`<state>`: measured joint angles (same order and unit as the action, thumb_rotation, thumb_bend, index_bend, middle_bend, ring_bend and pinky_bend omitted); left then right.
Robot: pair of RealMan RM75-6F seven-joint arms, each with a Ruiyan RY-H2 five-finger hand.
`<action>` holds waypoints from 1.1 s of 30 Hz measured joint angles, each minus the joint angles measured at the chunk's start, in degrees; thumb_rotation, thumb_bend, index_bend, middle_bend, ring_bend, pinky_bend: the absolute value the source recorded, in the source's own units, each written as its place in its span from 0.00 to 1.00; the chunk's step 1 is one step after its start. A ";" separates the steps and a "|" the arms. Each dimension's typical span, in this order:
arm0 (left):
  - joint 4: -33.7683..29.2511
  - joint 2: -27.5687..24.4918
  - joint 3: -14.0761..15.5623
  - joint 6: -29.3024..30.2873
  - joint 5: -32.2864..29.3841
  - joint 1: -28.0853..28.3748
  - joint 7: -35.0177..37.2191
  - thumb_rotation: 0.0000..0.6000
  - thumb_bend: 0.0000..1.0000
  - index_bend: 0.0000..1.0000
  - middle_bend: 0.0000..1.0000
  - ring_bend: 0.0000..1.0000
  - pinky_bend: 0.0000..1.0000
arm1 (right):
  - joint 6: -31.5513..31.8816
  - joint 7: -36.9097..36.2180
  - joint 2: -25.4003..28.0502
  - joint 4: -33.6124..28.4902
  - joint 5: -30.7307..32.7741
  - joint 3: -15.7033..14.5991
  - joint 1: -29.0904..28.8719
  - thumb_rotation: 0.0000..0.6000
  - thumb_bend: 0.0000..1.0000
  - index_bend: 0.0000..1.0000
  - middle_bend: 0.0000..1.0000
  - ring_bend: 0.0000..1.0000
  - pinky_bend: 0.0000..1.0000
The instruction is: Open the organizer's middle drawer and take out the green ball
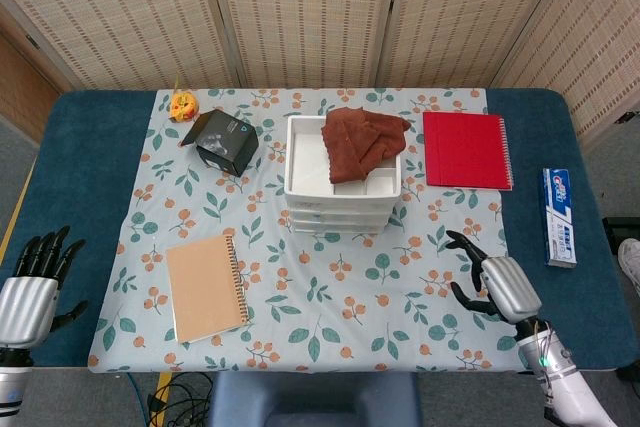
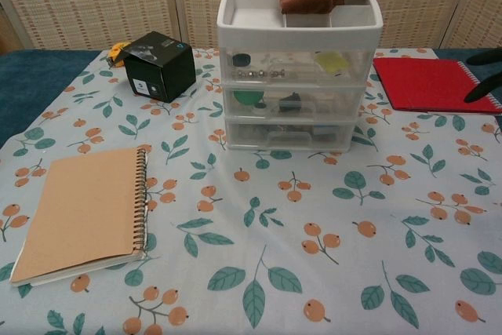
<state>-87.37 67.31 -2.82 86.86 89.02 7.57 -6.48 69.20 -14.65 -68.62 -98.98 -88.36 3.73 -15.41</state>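
**Table layout, near edge to far edge**

Organizer (image 1: 343, 187) sits mid-table, toward the far edge; cloth (image 1: 362, 141) lies on its top tray. Ball (image 2: 251, 98) in the middle drawer (image 2: 298, 102), left end. Box (image 1: 226, 142) left of organizer; small toy (image 1: 182, 105) beyond it at the far-left corner of the tablecloth (image 1: 330, 287). Closed notebook (image 1: 466, 149) right of organizer. Second notebook (image 1: 205, 287) near-left. Tube box (image 1: 558, 217) by the right edge, off the cloth.
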 measured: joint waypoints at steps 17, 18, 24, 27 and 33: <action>0.45 -0.15 0.18 -0.17 -0.12 -0.05 0.48 1.00 0.13 0.14 0.03 0.04 0.06 | -16.63 -24.73 -8.42 1.67 9.11 3.98 -10.49 1.00 0.60 0.04 0.63 0.82 1.00; 0.50 -0.16 0.17 -0.22 -0.19 -0.05 0.50 1.00 0.13 0.14 0.04 0.04 0.06 | -17.55 -25.81 -9.07 2.02 9.92 4.32 -10.98 1.00 0.61 0.04 0.65 0.83 1.00; 0.75 -0.18 0.19 -0.22 -0.29 -0.11 0.66 1.00 0.13 0.14 0.04 0.04 0.06 | -23.78 -31.75 -12.64 4.00 13.40 6.07 -14.20 1.00 0.62 0.01 0.68 0.85 1.00; 0.99 -0.16 0.19 -0.23 -0.45 -0.17 0.82 1.00 0.13 0.14 0.04 0.04 0.06 | -26.01 -34.49 -14.03 5.11 13.74 6.64 -15.49 1.00 0.62 0.00 0.68 0.85 1.00; 1.39 -0.21 0.16 -0.14 -0.66 -0.30 1.25 1.00 0.13 0.14 0.04 0.04 0.06 | -29.41 -39.44 -16.97 7.91 14.78 8.30 -17.70 1.00 0.62 0.00 0.68 0.85 1.00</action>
<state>-85.98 67.10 -2.66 86.71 88.36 7.26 -5.23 39.79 -54.09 -85.58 -91.07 -73.58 12.03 -33.12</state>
